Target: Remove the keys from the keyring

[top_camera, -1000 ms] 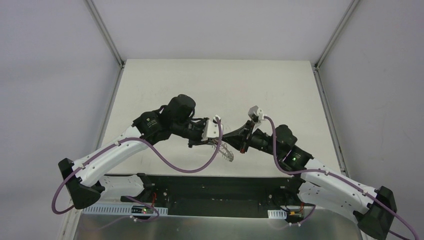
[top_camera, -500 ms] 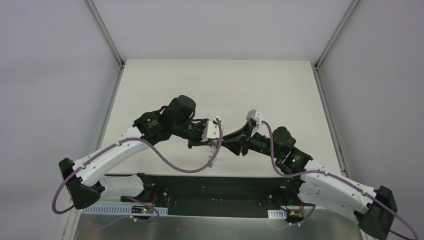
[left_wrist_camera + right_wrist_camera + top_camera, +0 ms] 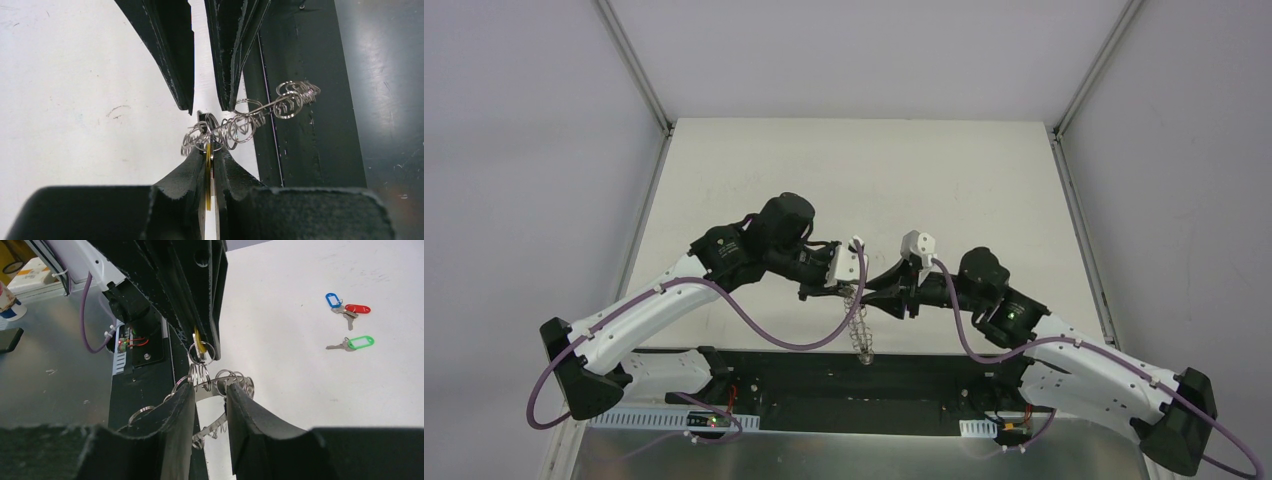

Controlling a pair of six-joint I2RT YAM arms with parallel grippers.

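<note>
Keyring [image 3: 860,328] now hangs straight down from yellow key [image 3: 208,167].

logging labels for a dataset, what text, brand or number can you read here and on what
None can be read in any view.
White box, far left in the right wrist view: print too blurred to read.
Blue tag, red tag, green tag: no writing visible.
Yellow tag in the left fingers: mostly hidden.

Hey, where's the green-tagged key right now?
In the right wrist view the green-tagged key lies on the white table at the right, just below the blue-tagged key and the red-tagged key, off the keyring.
</note>
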